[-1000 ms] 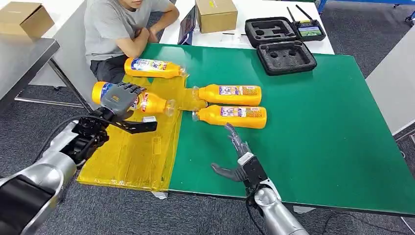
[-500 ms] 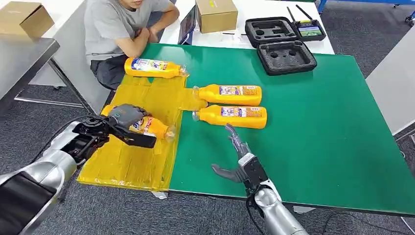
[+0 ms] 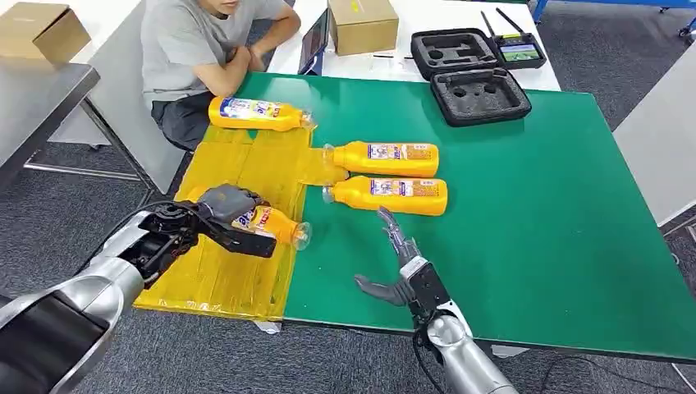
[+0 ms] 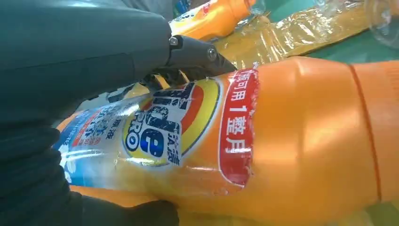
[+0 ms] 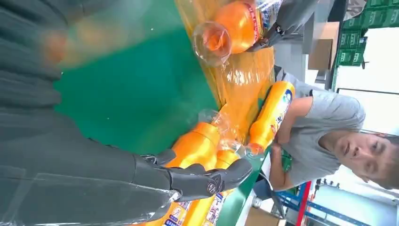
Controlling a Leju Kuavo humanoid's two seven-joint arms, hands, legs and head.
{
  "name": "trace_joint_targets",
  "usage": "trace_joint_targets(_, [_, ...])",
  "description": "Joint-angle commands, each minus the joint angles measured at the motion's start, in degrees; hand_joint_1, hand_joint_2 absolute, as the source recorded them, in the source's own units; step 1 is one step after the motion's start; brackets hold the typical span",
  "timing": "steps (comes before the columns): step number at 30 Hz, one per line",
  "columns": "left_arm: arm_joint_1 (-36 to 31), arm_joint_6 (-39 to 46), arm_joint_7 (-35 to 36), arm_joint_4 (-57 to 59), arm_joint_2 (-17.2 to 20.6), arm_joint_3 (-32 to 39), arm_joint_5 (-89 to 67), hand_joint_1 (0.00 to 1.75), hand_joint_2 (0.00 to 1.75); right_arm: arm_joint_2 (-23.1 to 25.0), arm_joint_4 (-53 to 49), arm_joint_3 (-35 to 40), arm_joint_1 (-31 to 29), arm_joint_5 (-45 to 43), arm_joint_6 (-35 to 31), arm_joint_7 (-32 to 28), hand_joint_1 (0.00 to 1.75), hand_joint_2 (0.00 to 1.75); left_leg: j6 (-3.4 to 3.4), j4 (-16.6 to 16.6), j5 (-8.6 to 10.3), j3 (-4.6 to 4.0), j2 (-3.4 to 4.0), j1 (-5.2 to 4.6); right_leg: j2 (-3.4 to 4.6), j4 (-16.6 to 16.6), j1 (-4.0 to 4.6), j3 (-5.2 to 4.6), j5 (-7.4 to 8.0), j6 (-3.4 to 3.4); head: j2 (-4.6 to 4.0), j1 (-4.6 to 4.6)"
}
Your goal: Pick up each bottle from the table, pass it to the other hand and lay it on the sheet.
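My left hand (image 3: 223, 207) grips an orange detergent bottle (image 3: 275, 224) around its labelled middle, low over the yellow sheet (image 3: 234, 279). The bottle lies on its side with its clear cap (image 3: 301, 236) toward the green table. The left wrist view shows the bottle (image 4: 291, 141) close up in the hand (image 4: 70, 70). My right hand (image 3: 400, 267) is held open above the table near the front edge, fingers apart and holding nothing. Two more bottles (image 3: 386, 158) (image 3: 392, 195) lie side by side on the table just beyond it. Another bottle (image 3: 258, 113) lies at the sheet's far end.
A person in a grey shirt (image 3: 193, 49) sits at the table's far left corner. A black foam case (image 3: 480, 94), a controller (image 3: 519, 51) and a cardboard box (image 3: 363, 23) stand at the back. The green table (image 3: 533, 230) stretches to the right.
My left hand has carried the bottle down and toward me over the sheet, its cap swinging toward the sheet's right edge. The right hand has stayed still.
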Motion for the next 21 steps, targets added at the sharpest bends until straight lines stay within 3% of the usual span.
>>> trace_joint_targets(1, [-0.8, -1.1, 1.2, 5.3, -2.9, -1.8, 0.7, 1.47, 1.75, -0.2, 3.3, 1.6, -3.6, -0.5, 0.2, 0.1, 0.00, 1.75, 0.04, 0.0, -0.04, 0.16, 0.03, -0.02, -0.01, 0.0, 0.01, 0.15, -0.04, -0.07, 0.00, 0.00])
trace_joint_targets(9, [-0.8, -1.1, 1.2, 5.3, -2.9, -1.8, 0.7, 1.47, 1.75, -0.2, 3.3, 1.6, -3.6, -0.5, 0.2, 0.1, 0.00, 1.75, 0.05, 0.0, -0.10, 0.28, 0.05, 0.02, -0.01, -0.1, 0.05, 0.30, -0.07, -0.10, 0.00, 0.00])
trace_joint_targets(10, [-0.7, -0.7, 2.0, 5.4, -2.9, -1.8, 0.6, 0.33, 1.75, -0.2, 3.3, 1.7, -3.6, -0.6, 0.1, 0.1, 0.00, 1.75, 0.04, 0.0, -0.07, 0.22, 0.05, 0.01, 0.00, 0.0, 0.03, 0.24, -0.05, -0.08, 0.00, 0.02])
trace_joint_targets(11, [-0.7, -0.4, 2.7, 5.5, -2.9, -2.4, 0.0, 0.00, 1.75, -0.2, 3.2, 1.7, -3.5, -0.6, 0.0, 0.1, 0.00, 1.75, 0.04, 0.0, -0.06, 0.19, 0.04, 0.00, -0.01, 0.0, 0.02, 0.20, -0.04, -0.07, 0.00, 0.00])
trace_joint_targets(21, [0.7, -1.0, 3.3, 4.7, -1.7, 1.4, 5.4, 0.00, 1.75, -0.3, 3.8, 2.0, -3.8, -1.0, -0.4, 0.1, 0.00, 1.75, 0.03, 0.0, -0.10, 0.22, 0.11, 0.01, 0.07, 0.0, 0.04, 0.21, -0.06, -0.09, 0.00, 0.00])
